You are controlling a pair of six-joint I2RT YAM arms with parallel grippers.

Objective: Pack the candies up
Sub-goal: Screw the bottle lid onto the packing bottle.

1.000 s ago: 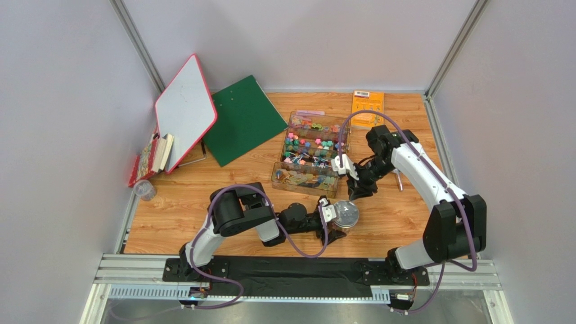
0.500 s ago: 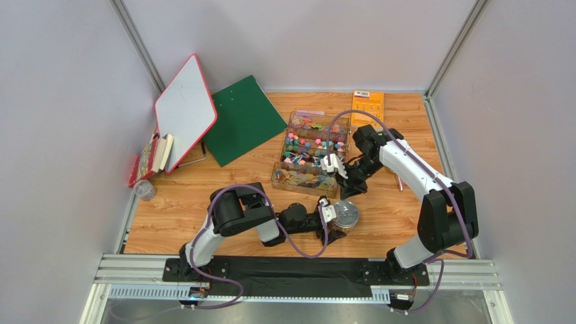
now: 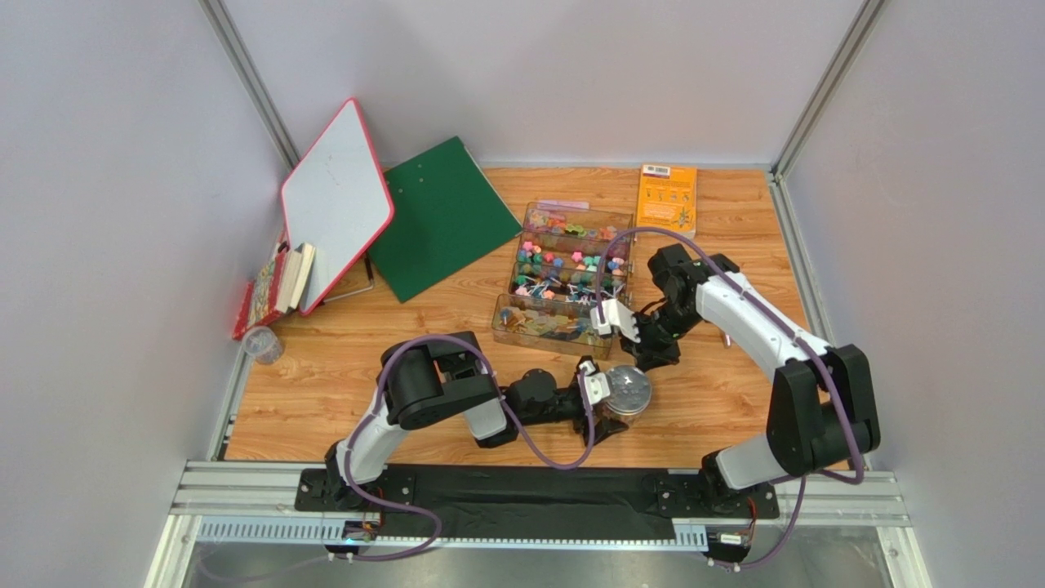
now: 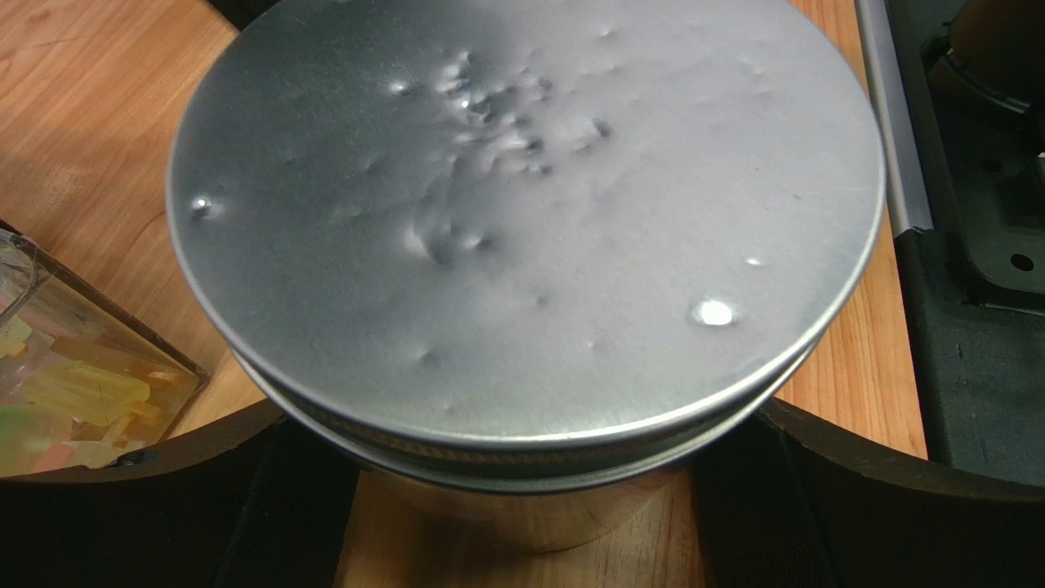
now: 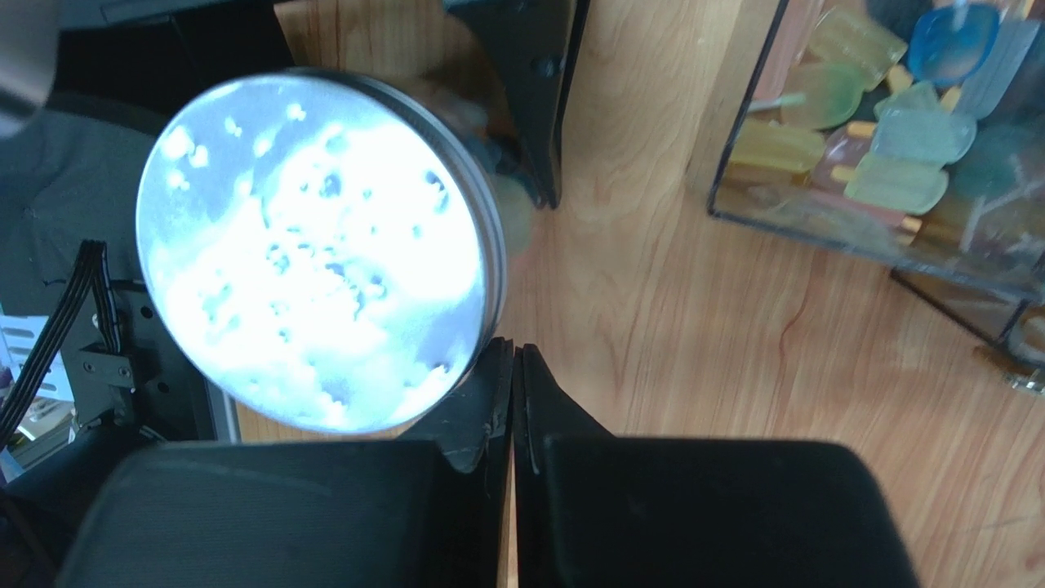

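The candies are small multicoloured sweets lying in a clear compartment box at the table's middle. They also show in the right wrist view and the left wrist view. A round clear jar with its dented silver lid on stands near the box. My left gripper is shut on the jar's body, with a finger on each side. My right gripper is shut and empty, its tips right beside the jar's lid.
An orange booklet lies at the back right. A green clipboard and a red-rimmed whiteboard lean at the back left, with books and a clear cup by the left wall.
My right gripper has moved down a little to just beside the jar. The left gripper and the jar have stayed put.
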